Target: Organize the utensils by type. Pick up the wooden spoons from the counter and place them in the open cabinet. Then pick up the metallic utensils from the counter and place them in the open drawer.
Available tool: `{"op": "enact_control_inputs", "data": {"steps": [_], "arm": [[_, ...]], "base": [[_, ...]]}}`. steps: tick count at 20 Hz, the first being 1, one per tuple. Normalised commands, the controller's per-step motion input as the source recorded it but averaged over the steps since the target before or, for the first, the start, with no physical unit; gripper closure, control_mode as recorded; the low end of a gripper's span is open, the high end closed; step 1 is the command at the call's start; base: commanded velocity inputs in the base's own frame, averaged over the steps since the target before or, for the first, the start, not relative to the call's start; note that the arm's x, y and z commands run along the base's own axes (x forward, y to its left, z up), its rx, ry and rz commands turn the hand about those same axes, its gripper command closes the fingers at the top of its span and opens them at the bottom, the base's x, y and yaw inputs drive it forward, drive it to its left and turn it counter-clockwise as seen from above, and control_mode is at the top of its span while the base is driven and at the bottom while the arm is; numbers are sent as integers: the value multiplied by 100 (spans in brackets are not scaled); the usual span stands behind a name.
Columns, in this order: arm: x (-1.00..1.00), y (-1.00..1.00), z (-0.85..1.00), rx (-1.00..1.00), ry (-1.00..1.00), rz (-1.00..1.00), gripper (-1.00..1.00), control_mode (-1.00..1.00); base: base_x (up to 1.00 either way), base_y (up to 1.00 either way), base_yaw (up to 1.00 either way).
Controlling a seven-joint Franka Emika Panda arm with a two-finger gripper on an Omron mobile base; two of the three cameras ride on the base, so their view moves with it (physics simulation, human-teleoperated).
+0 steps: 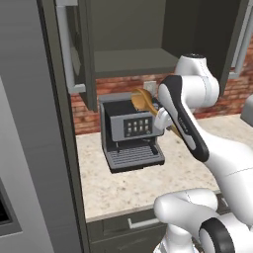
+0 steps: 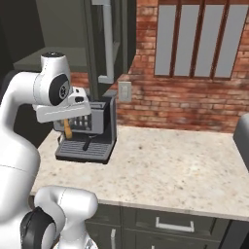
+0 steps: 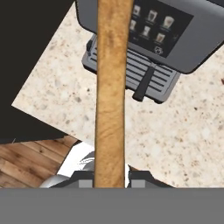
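wooden spoon (image 3: 110,87) clamped in raised hand (image 3: 111,178) over coffee machine (image 1: 129,132).

Light-brown wooden spoon (image 3: 110,87), speckled beige counter (image 2: 170,165)

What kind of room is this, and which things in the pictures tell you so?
Most likely a home kitchen, computer-rendered. A coffee machine stands on a speckled stone counter with drawers beneath, an open wall cabinet hangs above, and the robot's pincer holds a wooden spoon.

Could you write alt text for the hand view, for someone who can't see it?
A wooden spoon handle, clamped in the pincer, runs straight up the picture. Beneath it lie a speckled beige counter and a grey coffee machine.
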Motion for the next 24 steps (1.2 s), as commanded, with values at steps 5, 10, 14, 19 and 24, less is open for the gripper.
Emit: {"op": "enact_control_inputs", "data": {"steps": [5,10,14,19,24], "arm": [[0,0,0,0,0,0,100,100],[0,0,0,0,0,0,100,100],[0,2,0,0,0,1,100,-100],[0,9,29,0,-6,5,100,-100],[0,10,62,-6,-7,0,100,-100]], "base": [[4,0,-2],[0,0,-1],[0,0,0],[0,0,0],[0,0,0]]}}
